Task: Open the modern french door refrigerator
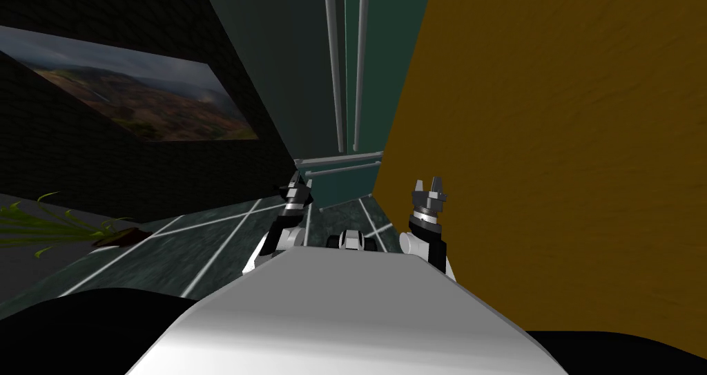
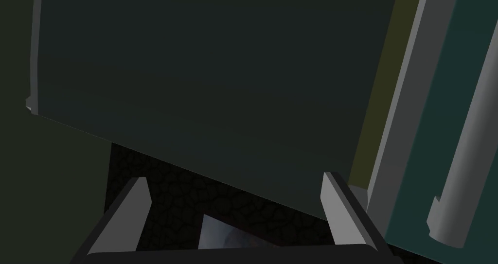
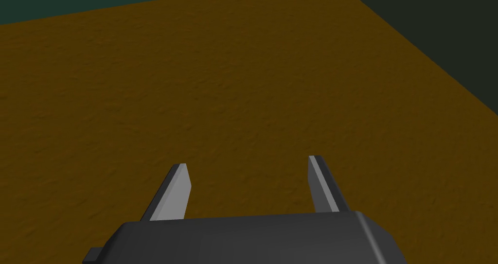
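The refrigerator goes up past the top edge of the head view, so its top is cut off. Its two long handles run out with it. The brown wall hides its right side. The landscape picture and the green plant are cut by the left edge. A pale patch peeks out between the fingers of the left gripper, half hidden by its dark body. I cannot tell what it is.
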Controlling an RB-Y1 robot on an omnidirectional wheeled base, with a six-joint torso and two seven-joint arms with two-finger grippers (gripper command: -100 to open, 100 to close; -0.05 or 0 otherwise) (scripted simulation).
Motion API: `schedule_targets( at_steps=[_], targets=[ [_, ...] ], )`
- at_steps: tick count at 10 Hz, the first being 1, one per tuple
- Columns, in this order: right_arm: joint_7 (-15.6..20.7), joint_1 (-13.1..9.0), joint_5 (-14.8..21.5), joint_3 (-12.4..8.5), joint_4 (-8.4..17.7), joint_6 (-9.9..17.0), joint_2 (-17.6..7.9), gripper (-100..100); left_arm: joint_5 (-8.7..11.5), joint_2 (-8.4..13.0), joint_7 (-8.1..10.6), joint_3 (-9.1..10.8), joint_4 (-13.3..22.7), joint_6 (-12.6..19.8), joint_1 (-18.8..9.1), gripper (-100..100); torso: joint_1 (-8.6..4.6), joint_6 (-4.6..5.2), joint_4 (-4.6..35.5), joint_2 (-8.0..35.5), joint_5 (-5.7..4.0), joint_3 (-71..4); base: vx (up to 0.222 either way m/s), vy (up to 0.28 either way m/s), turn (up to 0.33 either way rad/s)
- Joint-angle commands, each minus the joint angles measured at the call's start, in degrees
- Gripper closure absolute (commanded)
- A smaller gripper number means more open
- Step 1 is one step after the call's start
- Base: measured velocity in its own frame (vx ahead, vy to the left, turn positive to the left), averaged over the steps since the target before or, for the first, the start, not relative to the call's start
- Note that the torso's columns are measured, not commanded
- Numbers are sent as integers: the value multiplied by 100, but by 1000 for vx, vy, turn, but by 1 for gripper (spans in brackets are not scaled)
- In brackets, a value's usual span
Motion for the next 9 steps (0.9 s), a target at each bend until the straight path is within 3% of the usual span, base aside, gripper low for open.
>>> schedule_targets(
  at_steps=[1,9],
  targets=[
    [0,0,0,0,0,0,0,0,94,45,102,6,-75,333,-96,-100,-7,1,1,2,-2,2,94,-26,21],
    [0,-1,0,0,0,0,0,0,459,178,468,10,-396,1510,-388,-100,3,1,0,2,1,1,99,-20,59]
  ],
)
